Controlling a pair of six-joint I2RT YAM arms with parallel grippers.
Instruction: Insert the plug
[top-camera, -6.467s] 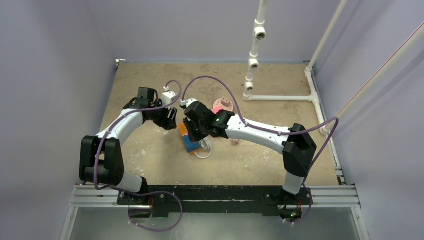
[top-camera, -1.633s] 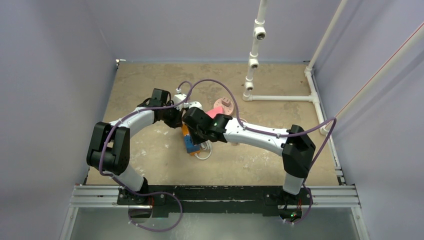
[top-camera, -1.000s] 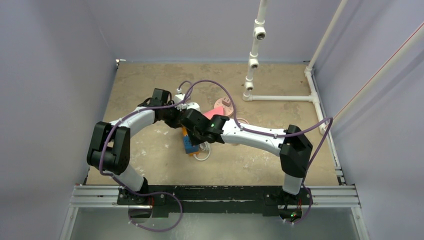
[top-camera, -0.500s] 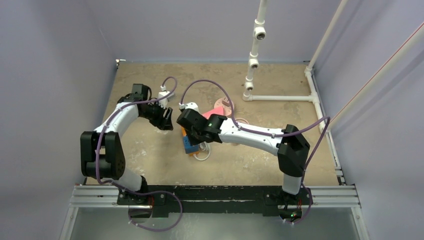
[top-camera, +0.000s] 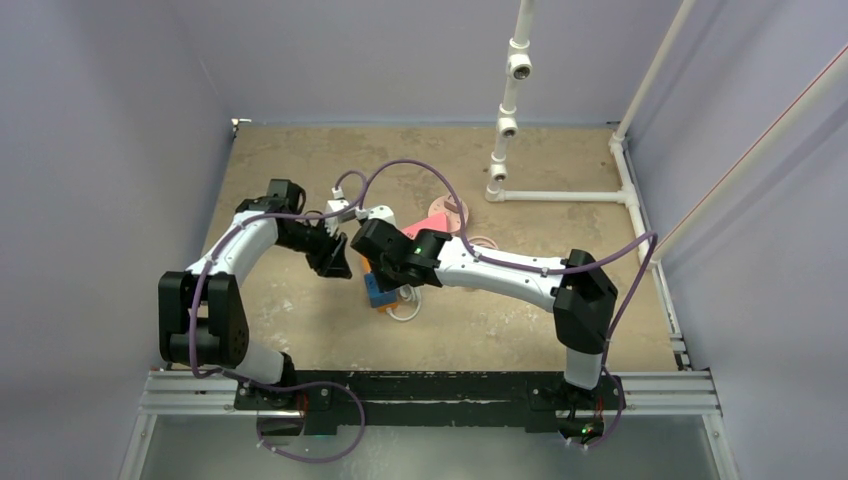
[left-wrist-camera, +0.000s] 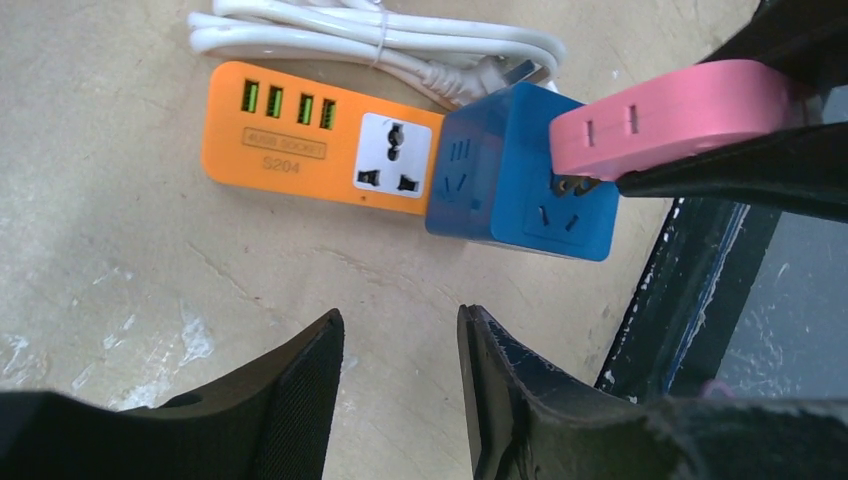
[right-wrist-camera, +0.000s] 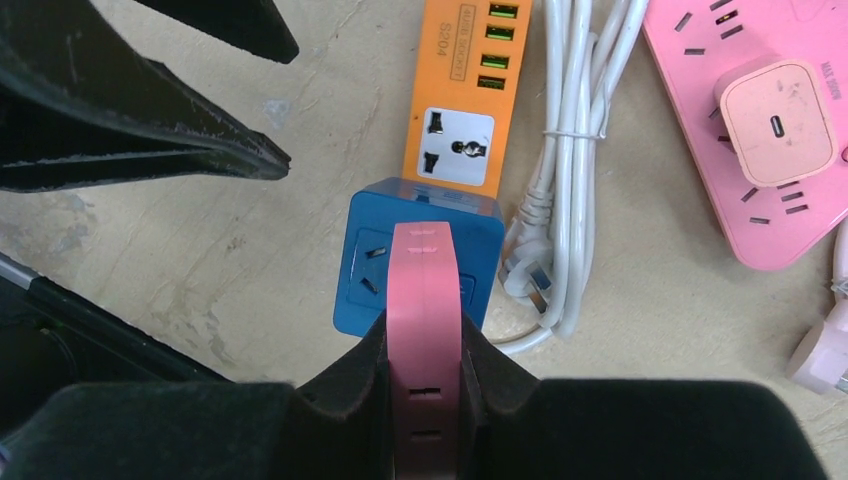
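Observation:
My right gripper (right-wrist-camera: 425, 330) is shut on a flat pink plug (right-wrist-camera: 425, 290), held on edge over a blue cube socket (right-wrist-camera: 365, 265). From the left wrist view, the pink plug (left-wrist-camera: 670, 115) reaches the blue cube (left-wrist-camera: 500, 170), and its metal prongs (left-wrist-camera: 572, 185) show at the cube's slotted face. An orange power strip (left-wrist-camera: 320, 140) joins the cube. My left gripper (left-wrist-camera: 400, 315) is open and holds nothing, hovering above bare table beside the strip. Seen from above, the left gripper (top-camera: 335, 262) sits just left of the right gripper (top-camera: 385, 270).
A coiled white cable (right-wrist-camera: 575, 130) lies beside the orange strip. A pink power strip (right-wrist-camera: 760, 210) with a peach charger (right-wrist-camera: 775, 120) in it lies to the right. A white pipe frame (top-camera: 505, 120) stands at the back right. The dark table rail (left-wrist-camera: 680, 300) runs close by.
The left gripper pulled back to the left from near the pink plug, then came back toward the strip. The right gripper barely moved with the plug.

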